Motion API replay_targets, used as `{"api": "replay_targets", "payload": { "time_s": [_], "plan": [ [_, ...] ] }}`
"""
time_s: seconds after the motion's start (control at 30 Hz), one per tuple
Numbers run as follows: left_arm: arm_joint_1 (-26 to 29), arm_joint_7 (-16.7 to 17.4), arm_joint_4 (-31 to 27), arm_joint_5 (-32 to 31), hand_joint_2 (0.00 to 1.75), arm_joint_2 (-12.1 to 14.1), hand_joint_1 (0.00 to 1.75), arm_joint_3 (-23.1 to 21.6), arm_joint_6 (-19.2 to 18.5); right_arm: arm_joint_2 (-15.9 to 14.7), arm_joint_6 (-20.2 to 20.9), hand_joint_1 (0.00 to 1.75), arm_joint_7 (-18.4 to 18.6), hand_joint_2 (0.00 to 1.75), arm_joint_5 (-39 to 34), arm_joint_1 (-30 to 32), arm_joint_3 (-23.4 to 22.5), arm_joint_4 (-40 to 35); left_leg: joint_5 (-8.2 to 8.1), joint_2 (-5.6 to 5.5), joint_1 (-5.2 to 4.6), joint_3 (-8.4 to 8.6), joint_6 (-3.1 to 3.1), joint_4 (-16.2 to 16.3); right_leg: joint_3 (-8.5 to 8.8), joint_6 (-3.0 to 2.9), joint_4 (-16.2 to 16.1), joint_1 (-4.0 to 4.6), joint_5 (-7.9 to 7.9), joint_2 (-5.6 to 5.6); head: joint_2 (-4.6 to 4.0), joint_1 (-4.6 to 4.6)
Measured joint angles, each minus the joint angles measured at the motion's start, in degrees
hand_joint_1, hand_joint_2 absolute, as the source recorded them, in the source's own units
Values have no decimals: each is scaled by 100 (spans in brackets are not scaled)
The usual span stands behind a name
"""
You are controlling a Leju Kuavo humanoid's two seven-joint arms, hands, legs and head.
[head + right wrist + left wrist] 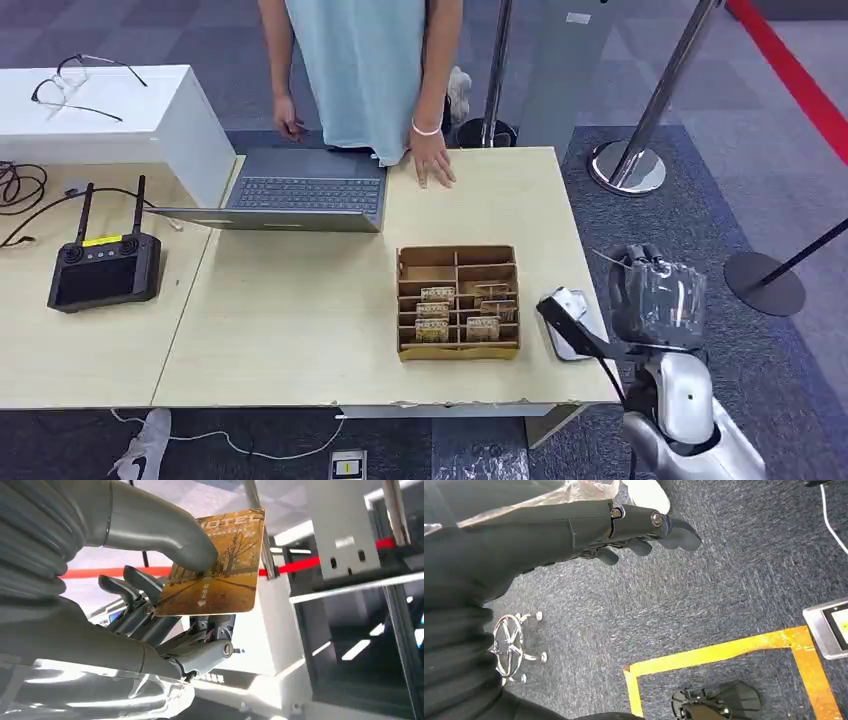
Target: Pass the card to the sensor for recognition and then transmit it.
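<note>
While my right robot hand (pixel 165 605) pinches a golden hotel card (pixel 215 565) off the table's (pixel 300 300) right edge, just right of the white sensor (pixel 568 322), my empty left robot hand (pixel 634 530) hangs over carpet, fingers loosely curled.

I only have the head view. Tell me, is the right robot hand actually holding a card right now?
Observer: Yes. In the right wrist view the right robot hand pinches a card between its thumb and fingers.
Operator: What's printed on it?
Observer: The word HOTEL along one edge, over a picture of golden autumn trees.
Operator: And the left robot hand?
Observer: The left robot hand hangs over dark carpet holding nothing, near a yellow tape line on the floor.
</note>
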Motion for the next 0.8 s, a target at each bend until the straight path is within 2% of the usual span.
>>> {"api": "replay_targets", "payload": {
  "time_s": [0.4, 0.8],
  "plan": [
    [-8, 48, 0, -96, 175, 2, 0, -92, -77, -39, -48, 175, -67, 175, -240, -142, 2, 1058, 0, -1, 0, 0, 0, 0, -2, -1, 0, 0, 0, 0, 0, -2],
    [-22, 77, 0, -96, 175, 4, 0, -142, -79, 151, -350, 175, -225, 175, -494, -269, 177, 2215, 0, -1, 1, -2, 0, 0, -2, -1, 0, 1, -1, 0, 0, 0]
  ]
}}
